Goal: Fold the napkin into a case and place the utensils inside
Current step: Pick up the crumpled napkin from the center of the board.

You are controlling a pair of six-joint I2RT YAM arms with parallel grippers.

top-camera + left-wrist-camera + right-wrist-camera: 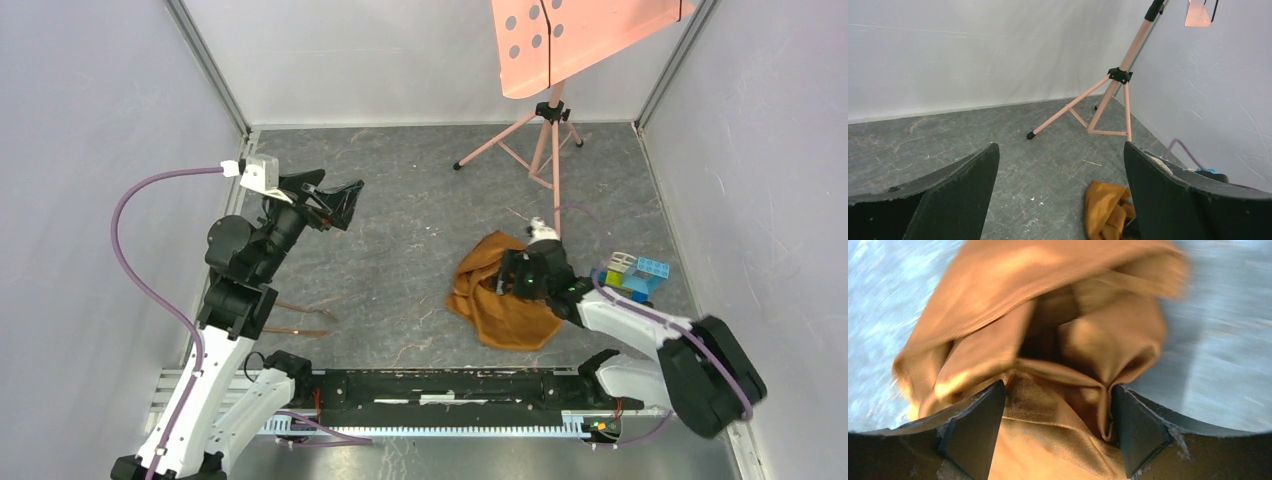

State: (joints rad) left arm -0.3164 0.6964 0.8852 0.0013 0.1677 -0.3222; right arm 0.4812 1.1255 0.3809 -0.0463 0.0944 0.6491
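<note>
Grey, veined bench [400, 250] between pale walls: the orange-brown napkin [497, 300] lies crumpled in a loose heap at centre right of the overhead view, not folded into any case. The right claw [517, 272] is down on the middle of the heap. In its own wrist view (blurred) its two dark fingers [975, 425] are spread, with bunched folds of the cloth filling the gap between them and touching both inner faces. The left claw [335, 205] hangs raised at upper left, well apart from the cloth, its fingers wide apart and holding nothing. The utensils [308, 312], thin copper-brown pieces, lie on the bench at lower left, beside the left arm and well apart from the napkin. Blue, green and yellow toy blocks [632, 275] sit just right of the right claw. A pink tripod [540, 135] carrying a salmon perforated panel [580, 40] stands at upper right.
</note>
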